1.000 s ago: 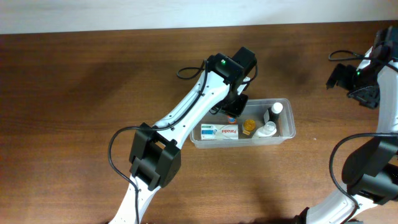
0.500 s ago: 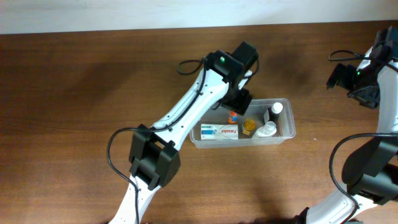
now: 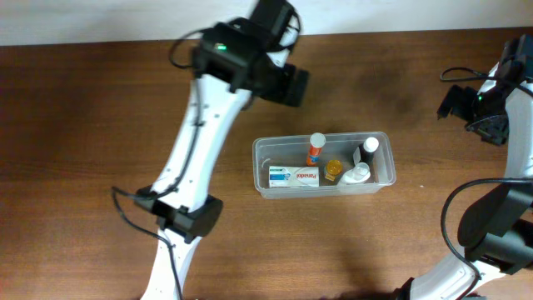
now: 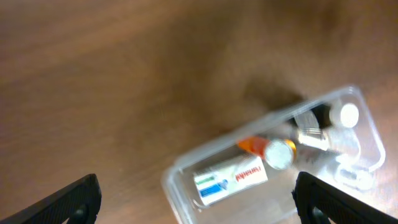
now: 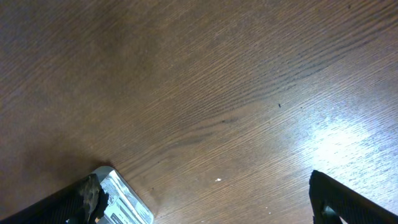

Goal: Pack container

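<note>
The clear plastic container [image 3: 259,169] stands mid-table. Inside are an orange bottle with a white cap [image 3: 315,148], a white box [image 3: 294,176], a small orange item [image 3: 333,169], a black bottle [image 3: 367,150] and a white bottle [image 3: 358,173]. My left gripper [image 3: 292,86] hangs open and empty up and to the left of the tub. In the left wrist view the container [image 4: 169,180] lies below, between the spread fingers of that gripper [image 4: 199,205]. My right gripper [image 3: 456,102] is far right, open and empty; its wrist view shows it [image 5: 211,208] over bare wood.
The brown wooden table [image 3: 100,125] extends all around, and a pale wall runs along the back edge.
The left gripper opened and left the orange bottle standing in the container, then lifted away up and to the left. The right arm has not moved.
</note>
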Controlling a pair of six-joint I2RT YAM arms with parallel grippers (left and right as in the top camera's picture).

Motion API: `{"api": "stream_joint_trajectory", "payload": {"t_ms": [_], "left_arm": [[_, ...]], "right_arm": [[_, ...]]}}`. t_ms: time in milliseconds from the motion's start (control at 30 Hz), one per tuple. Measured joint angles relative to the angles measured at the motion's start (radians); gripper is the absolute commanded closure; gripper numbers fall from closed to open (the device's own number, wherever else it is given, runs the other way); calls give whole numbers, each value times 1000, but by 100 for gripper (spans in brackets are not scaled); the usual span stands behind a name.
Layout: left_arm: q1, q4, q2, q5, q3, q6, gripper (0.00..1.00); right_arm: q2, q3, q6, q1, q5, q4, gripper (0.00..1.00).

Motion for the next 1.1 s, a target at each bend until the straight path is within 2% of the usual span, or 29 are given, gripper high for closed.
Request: {"api": "stream_joint_trajectory", "payload": {"t_ms": [133,233,333,533,667,833,1100], "left_arm": [[79,-1,-69,0,-1,-2,1],[140,0,-173,-1,-73,5,1],[202,3,-355,-19,-243,10,1],[264,-5,-801,-72,-701,-23,1],[266,-9,-982,-86,-921,-53,1],[267,-11,-1064,-92,-1052,-64,1],[267,21,-1115,-104,-1067,-66,1]], "right_arm": [[0,0,0,0,0,0,2],[0,0,0,0,0,0,2],[0,0,0,0,0,0,2],[0,0,0,0,0,0,2],[0,0,0,0,0,0,2],[0,0,0,0,0,0,2],[0,0,0,0,0,0,2]]}}
